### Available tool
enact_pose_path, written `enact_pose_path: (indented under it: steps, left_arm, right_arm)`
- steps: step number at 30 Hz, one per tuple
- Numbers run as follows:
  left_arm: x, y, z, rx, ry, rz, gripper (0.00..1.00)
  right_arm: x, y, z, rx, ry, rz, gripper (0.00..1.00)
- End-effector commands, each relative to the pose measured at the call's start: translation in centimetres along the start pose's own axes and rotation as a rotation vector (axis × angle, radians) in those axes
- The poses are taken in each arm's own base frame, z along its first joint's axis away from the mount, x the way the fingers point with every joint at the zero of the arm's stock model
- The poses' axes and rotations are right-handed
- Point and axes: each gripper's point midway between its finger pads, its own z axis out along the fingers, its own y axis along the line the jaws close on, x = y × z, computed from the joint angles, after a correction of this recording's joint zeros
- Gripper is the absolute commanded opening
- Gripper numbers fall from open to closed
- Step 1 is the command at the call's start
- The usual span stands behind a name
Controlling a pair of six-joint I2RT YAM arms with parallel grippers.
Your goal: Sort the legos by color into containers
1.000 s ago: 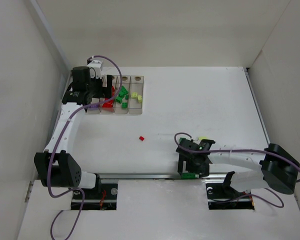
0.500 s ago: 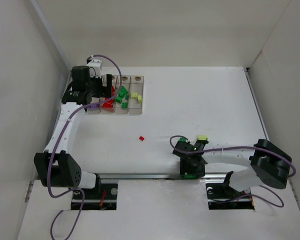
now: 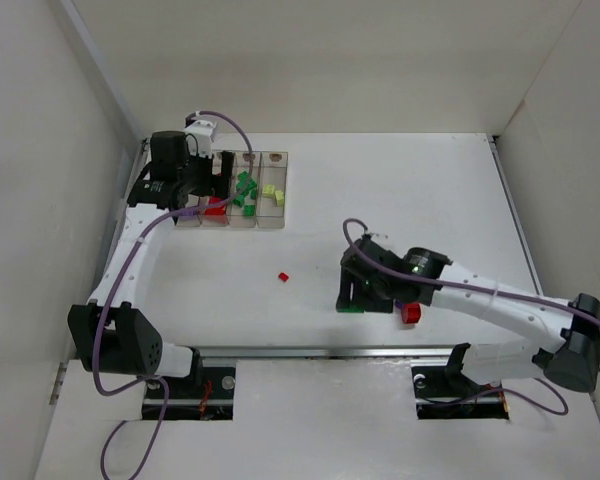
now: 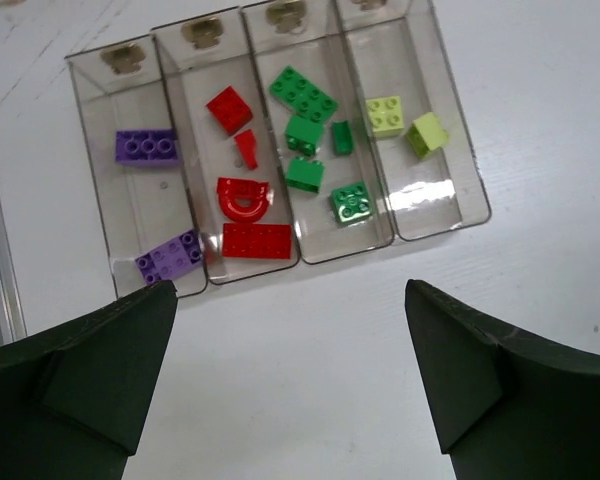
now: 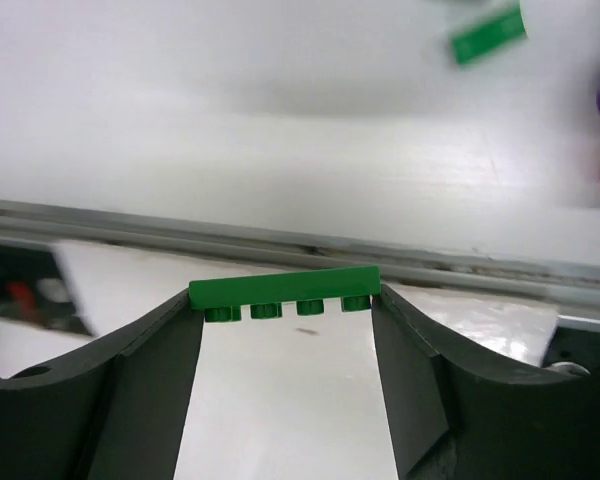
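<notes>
- The left pincer (image 4: 290, 330) hangs released, fingers spread wide, above the containers (image 4: 435, 215) at the far left of the bench (image 3: 400, 190).
- The bins, left to right, hold purple bricks (image 4: 146, 147), red bricks (image 4: 255, 240), green bricks (image 4: 303, 93) and pale yellow bricks (image 4: 385, 115).
- A small red brick (image 3: 283, 276) lies alone mid-bench.
- The right pincer (image 5: 286, 320) grasps a green four-stud brick (image 5: 285, 288) by its ends.

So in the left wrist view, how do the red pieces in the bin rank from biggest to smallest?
1. flat red brick
2. red arch and red square, too alike to rank
3. red sliver
</notes>
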Motion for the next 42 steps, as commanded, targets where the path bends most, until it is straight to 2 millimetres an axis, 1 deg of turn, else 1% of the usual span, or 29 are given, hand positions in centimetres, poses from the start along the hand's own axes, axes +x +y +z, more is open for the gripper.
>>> enact_pose_path:
  steps: [1,3,4,5,6,7,8,9,10,11,12,13,14,15,16,19,20,21,22,23,24,25,26,27,30,32,35,36,42]
  left_arm:
    - [-2.9,-2.6,-1.4,0.104,-0.066,0.132,0.96]
    - [-3.2,-4.5,-1.7,0.187,-0.077,0.249,0.96]
    - [-3.1,-4.8,-2.1,0.212,-0.07,0.281,0.96]
    - [-3.0,-5.7,-2.6,0.248,-0.074,0.321,0.96]
    - [-3.1,-7.0,-3.7,0.322,-0.09,0.395,0.96]
    - [-3.2,-7.6,-4.6,0.364,-0.106,0.437,0.96]
    - [-3.5,-8.2,-6.1,0.401,-0.142,0.483,0.96]
    - [-3.5,-8.8,-7.0,0.442,-0.164,0.528,0.96]
    - [-2.8,-10.3,-7.9,0.534,-0.188,0.566,0.96]
    - [-2.4,-10.9,-8.7,0.579,-0.207,0.601,0.96]
    - [-2.5,-11.5,-9.9,0.608,-0.259,0.655,0.97]
    - [-2.0,-12.8,-10.7,0.692,-0.286,0.655,0.97]
    - [-2.5,-13.5,-11.4,0.726,-0.33,0.663,0.97]
    - [-2.3,-14.5,-12.3,0.782,-0.354,0.664,0.99]
    - [-2.3,-15.9,-13.6,0.881,-0.398,0.663,1.0]
    - [-2.5,-18.0,-15.6,1.009,-0.467,0.663,1.0]
    - [-2.1,-18.7,-16.0,1.049,-0.439,0.594,1.0]
    - [-3.1,-19.2,-15.9,1.052,-0.48,0.584,1.0]
    - [-3.5,-19.6,-16.8,1.051,-0.501,0.562,1.0]
    - [-3.6,-20.3,-17.0,1.055,-0.508,0.545,1.0]
    - [-2.8,-20.8,-16.7,1.066,-0.47,0.478,1.0]
    - [-3.9,-21.2,-17.2,1.044,-0.527,0.483,1.0]
    - [-3.8,-22.1,-17.1,1.049,-0.522,0.463,1.0]
    - [-4.1,-21.9,-16.1,0.99,-0.513,0.426,1.0]
    - [-5.4,-22.4,-16.1,0.974,-0.501,0.306,1.0]
    - [-6.9,-22.3,-16.2,0.957,-0.501,0.188,0.96]
    - [-8.3,-22.0,-15.7,0.89,-0.513,0.091,0.88]
    - [-8.1,-22.4,-15.7,0.898,-0.51,0.084,0.86]
    - [-7.2,-22.7,-14.0,0.815,-0.496,0.072,0.82]
  right_arm:
    - [-5.6,3.5,-6.1,-0.124,-0.216,-0.014,0.37]
    - [-8.1,5.0,-7.9,-0.139,-0.303,-0.051,0.37]
    - [-9.7,5.6,-8.8,-0.133,-0.363,-0.06,0.37]
    - [-11.5,7.7,-10.6,-0.169,-0.411,-0.067,0.37]
    - [-13.4,7.8,-11.2,-0.154,-0.447,-0.087,0.37]
    - [-14.7,8.4,-11.8,-0.159,-0.47,-0.087,0.37]
    - [-16.5,9.6,-13.9,-0.206,-0.51,-0.073,0.35]
    - [-17.5,10.0,-13.3,-0.188,-0.507,-0.104,0.34]
    - [-18.6,10.6,-13.7,-0.21,-0.521,-0.106,0.34]
    - [-19.9,10.9,-14.0,-0.236,-0.524,-0.098,0.34]
    - [-21.4,12.2,-14.7,-0.288,-0.556,-0.097,0.34]
    - [-22.1,12.7,-15.0,-0.312,-0.567,-0.114,0.33]
    - [-22.8,13.1,-15.1,-0.342,-0.566,-0.105,0.33]
    - [-23.3,13.6,-15.2,-0.363,-0.57,-0.1,0.33]
    - [-23.7,14.4,-15.5,-0.393,-0.581,-0.11,0.33]
    - [-24.3,15.5,-16.3,-0.455,-0.601,-0.108,0.33]
    - [-24.2,15.8,-16.0,-0.466,-0.595,-0.112,0.33]
    - [-24.0,16.3,-15.9,-0.493,-0.586,-0.121,0.33]
    - [-23.8,16.5,-15.3,-0.5,-0.576,-0.126,0.32]
    - [-24.0,17.0,-15.9,-0.534,-0.596,-0.126,0.32]
    - [-24.1,17.0,-16.4,-0.547,-0.609,-0.124,0.32]
    - [-23.9,17.2,-16.0,-0.555,-0.6,-0.13,0.32]
    - [-23.9,17.4,-16.7,-0.578,-0.608,-0.132,0.32]
    - [-24.1,17.6,-16.9,-0.589,-0.614,-0.122,0.3]
    - [-23.5,17.6,-16.0,-0.587,-0.586,-0.132,0.29]
    - [-23.3,17.8,-15.8,-0.599,-0.575,-0.127,0.29]
    - [-23.3,18.4,-16.1,-0.635,-0.572,-0.114,0.29]
    - [-23.5,18.6,-16.9,-0.655,-0.592,-0.111,0.29]
    - [-23.1,19.0,-17.7,-0.704,-0.583,-0.092,0.28]
